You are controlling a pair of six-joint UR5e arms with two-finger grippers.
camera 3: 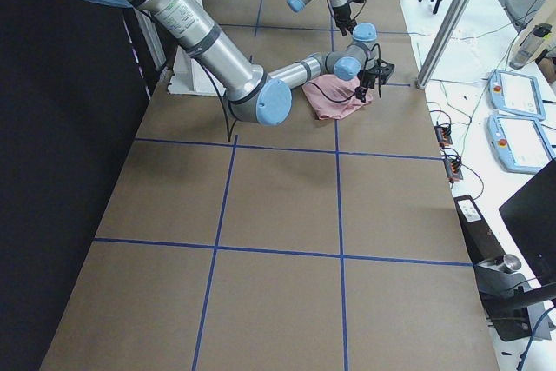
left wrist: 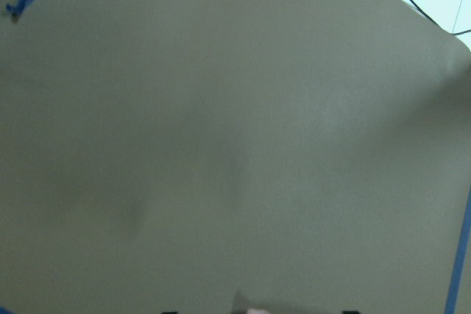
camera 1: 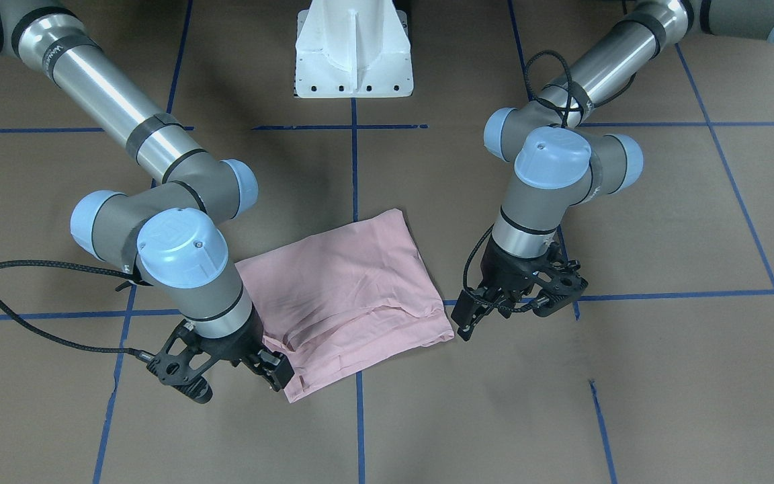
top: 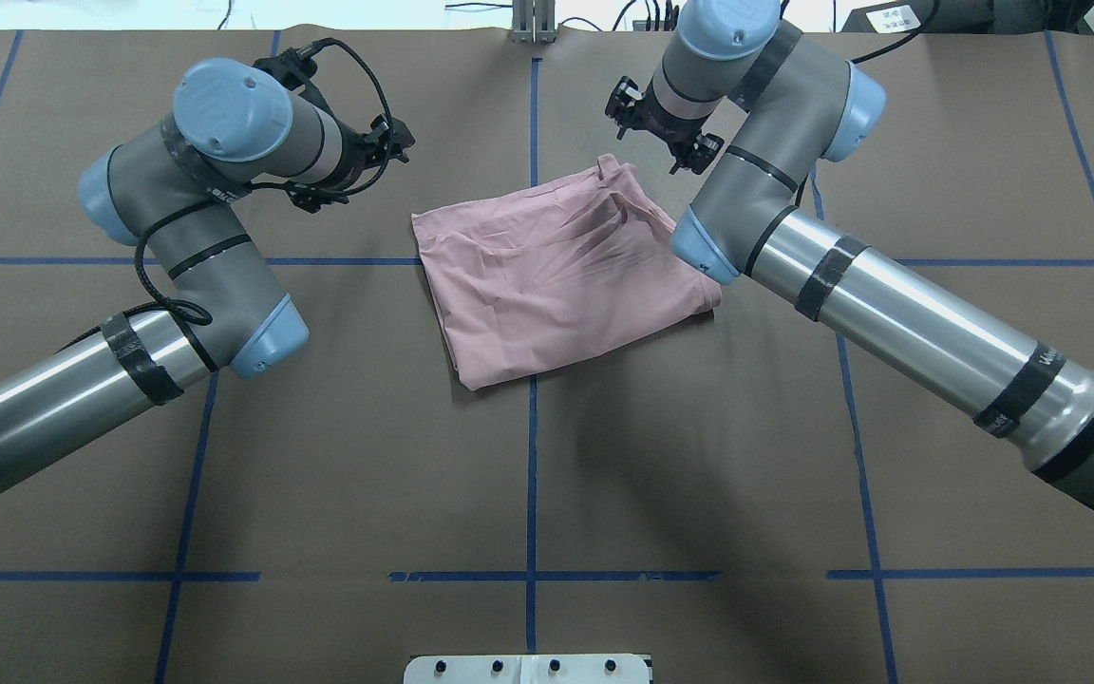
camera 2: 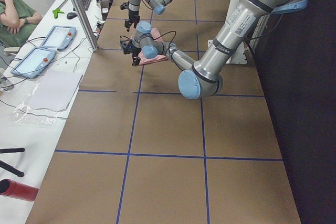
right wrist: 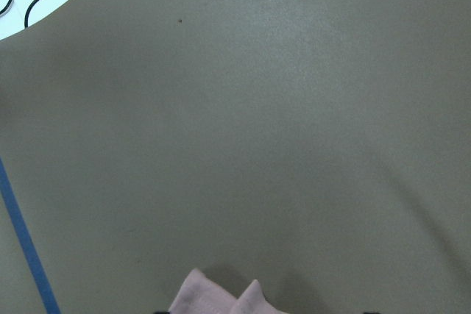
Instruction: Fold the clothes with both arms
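The folded T-shirt (top: 556, 271) occupies the centre of the worktop (top: 528, 456). The right arm (top: 889, 304) overhangs one side edge of the T-shirt. The left arm (top: 196, 237) stands apart from the other side, leaving a bare gap. A broad bare stretch of worktop separates the T-shirt from the white pedestal (camera 1: 353, 54). The bare strip on the operators' side is narrower.

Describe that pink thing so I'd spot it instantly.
On the brown table, look between the left arm and the right arm. Across a blue tape line lies a folded pale pink shirt: soft and flat, unlike the grey metal arms beside it.
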